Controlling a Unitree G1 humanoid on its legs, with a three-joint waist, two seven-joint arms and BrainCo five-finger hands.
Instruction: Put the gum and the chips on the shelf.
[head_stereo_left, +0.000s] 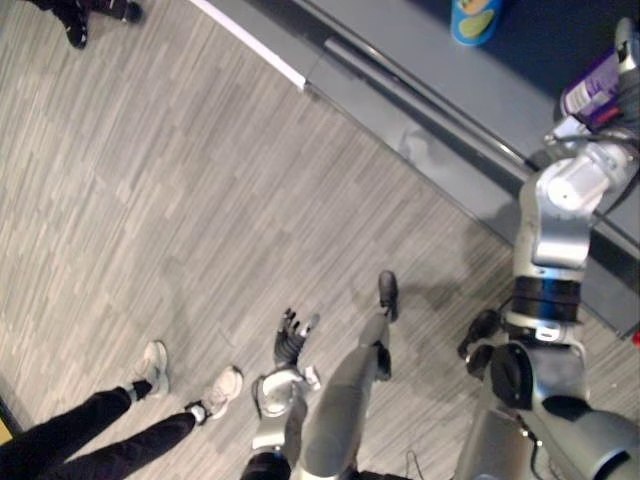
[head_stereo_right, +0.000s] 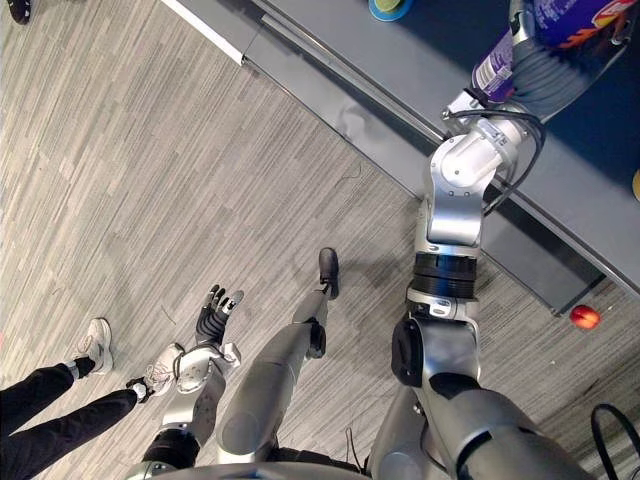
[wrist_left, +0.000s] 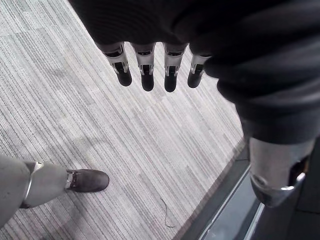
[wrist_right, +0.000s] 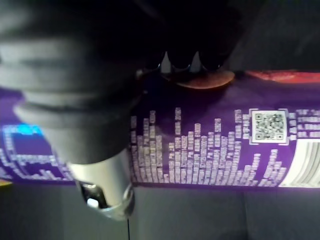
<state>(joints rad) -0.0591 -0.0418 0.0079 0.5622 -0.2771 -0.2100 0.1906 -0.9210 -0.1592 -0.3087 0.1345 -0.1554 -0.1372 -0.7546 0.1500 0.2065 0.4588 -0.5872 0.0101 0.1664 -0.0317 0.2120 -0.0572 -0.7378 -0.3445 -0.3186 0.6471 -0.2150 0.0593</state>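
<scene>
A purple chips can (wrist_right: 210, 150) with white print lies across my right hand (wrist_right: 75, 70), whose fingers (wrist_right: 180, 61) curl over its upper side and whose thumb sits below it. From the head, that hand (head_stereo_right: 545, 72) holds the can (head_stereo_right: 565, 18) out over the dark blue shelf (head_stereo_right: 450, 35) at the upper right. A small blue tub with a yellow-green top (head_stereo_left: 474, 20) stands further back on the same shelf. My left hand (head_stereo_left: 290, 338) hangs low over the wood-look floor, with straight fingers (wrist_left: 146, 75) and nothing in it.
The shelf's grey base (head_stereo_left: 420, 130) runs diagonally across the floor. A person's legs in dark trousers and white shoes (head_stereo_left: 150, 372) stand at the lower left, close to my left hand. A small red ball (head_stereo_right: 584, 317) lies on the floor by the base.
</scene>
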